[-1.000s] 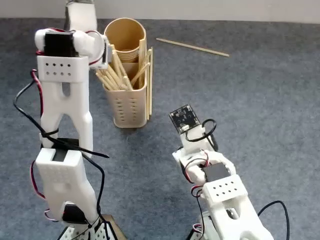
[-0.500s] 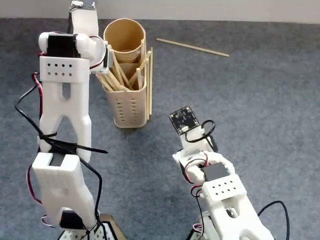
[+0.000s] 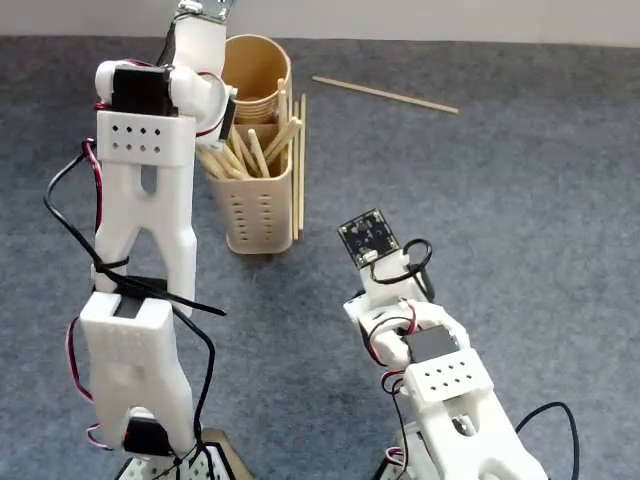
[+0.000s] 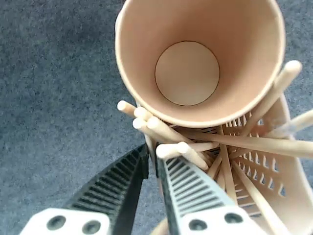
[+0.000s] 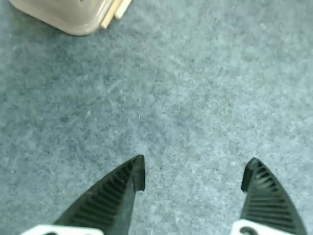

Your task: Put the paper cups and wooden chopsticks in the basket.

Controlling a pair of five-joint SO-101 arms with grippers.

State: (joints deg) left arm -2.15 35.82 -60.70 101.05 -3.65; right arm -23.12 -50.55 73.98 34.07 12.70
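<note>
Hangs at the rim of the basket point(image 4: 288, 171) with the left claw point(image 4: 152, 154) pressed nearly together on a pale strip point(image 4: 153, 169) in the slit; cannot tell whether chopstick or basket wall. Looks straight into a paper cup point(image 4: 187, 73) just beyond the fingertips, upright and, by the high view, stacked on others at the basket's far end. Meets a bundle of wooden chopsticks point(image 4: 168, 137) right at the tips, leaning against the cup's rim, with more sticks crossing the basket to one side of the claw. Holds the right claw point(image 5: 195, 166) spread wide over grey carpet point(image 5: 195, 98), pinching nothing. Faces the basket's bottom corner well ahead of those tips and off to one side, with two stick ends point(image 5: 116, 9) just outside its wall. Has one loose chopstick point(image 3: 385, 94) flat on the carpet, far ahead of the right claw, beyond the basket and well apart from it.
</note>
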